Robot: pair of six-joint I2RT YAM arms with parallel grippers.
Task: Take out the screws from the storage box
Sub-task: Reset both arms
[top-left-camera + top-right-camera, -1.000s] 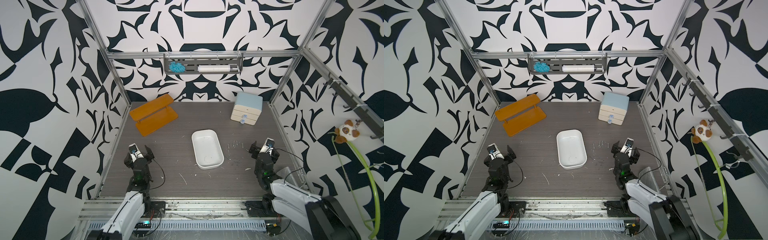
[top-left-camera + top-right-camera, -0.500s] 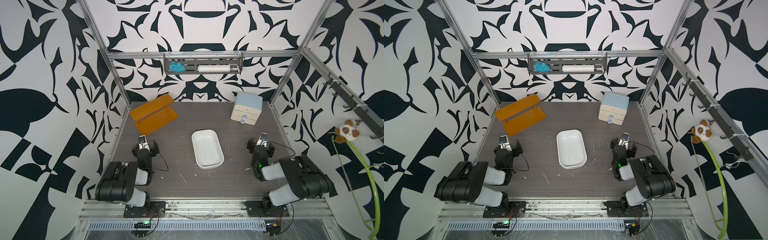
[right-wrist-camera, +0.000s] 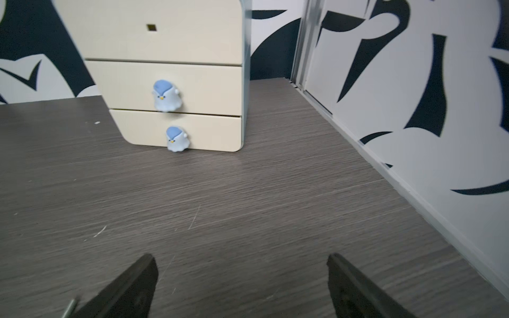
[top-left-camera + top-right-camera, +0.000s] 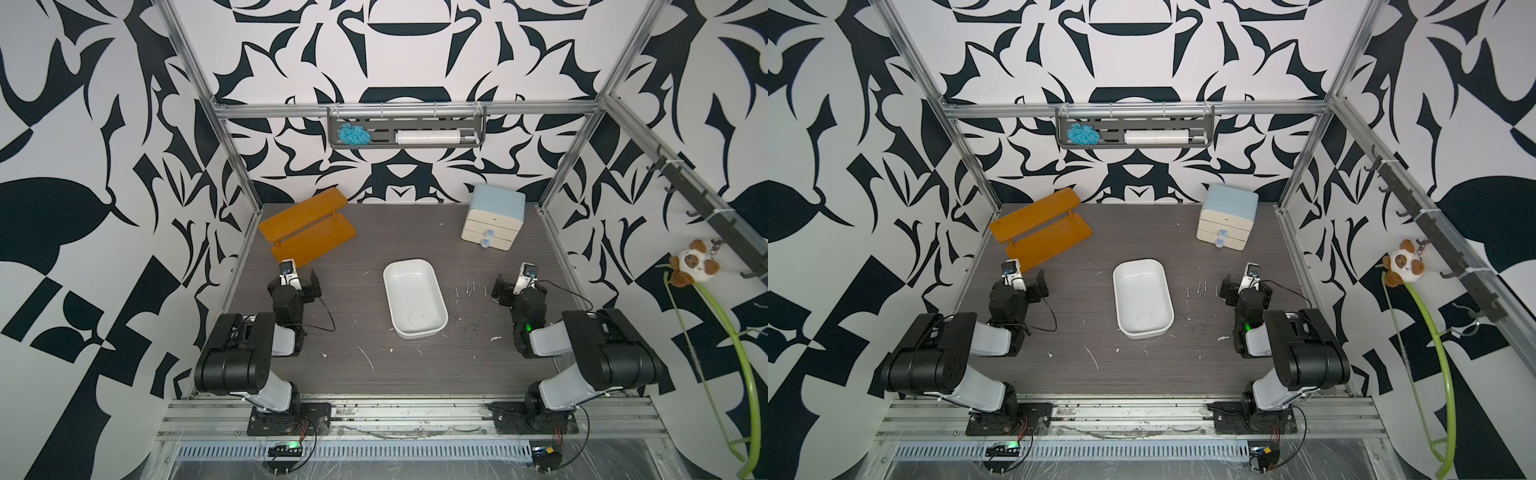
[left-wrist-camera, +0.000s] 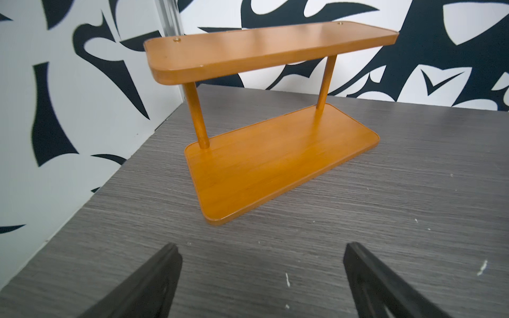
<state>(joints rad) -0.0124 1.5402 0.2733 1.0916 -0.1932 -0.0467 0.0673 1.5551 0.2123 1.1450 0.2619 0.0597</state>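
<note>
Since the screws [image 4: 468, 287] lie on the bare bench [image 4: 374, 386] just beside the right long side of the storage box [image 4: 413, 299], between it and the right gripper [image 4: 519, 287], judge the removal as complete and treat the step in hand as the retreat to rest. Confirm first that the storage box, which sits at the middle of the bench, holds nothing. In both top views its inside shows only faint marks, too small to name, so inspect them before you close the run. Keep the right gripper clear of the screws while it parks. Its wrist view shows one screw [image 3: 70, 305] close beside a finger, and a sweep of the arm can scatter the group toward the right edge. Leave both hands as they stand: the left gripper [image 5: 261, 250] has its jaws wide apart and empty, facing the orange shelf [image 5: 275, 165] at the far left corner. The right gripper also has its jaws wide apart and empty, facing the drawer cabinet [image 3: 179, 82] at the far right corner. Against the frame one second earlier, both arms' elbows have swung forward from beyond the front edge to over the near corners of the bench, and both grippers sit slightly nearer the far edge. The storage box and the screws have not shifted.
</note>
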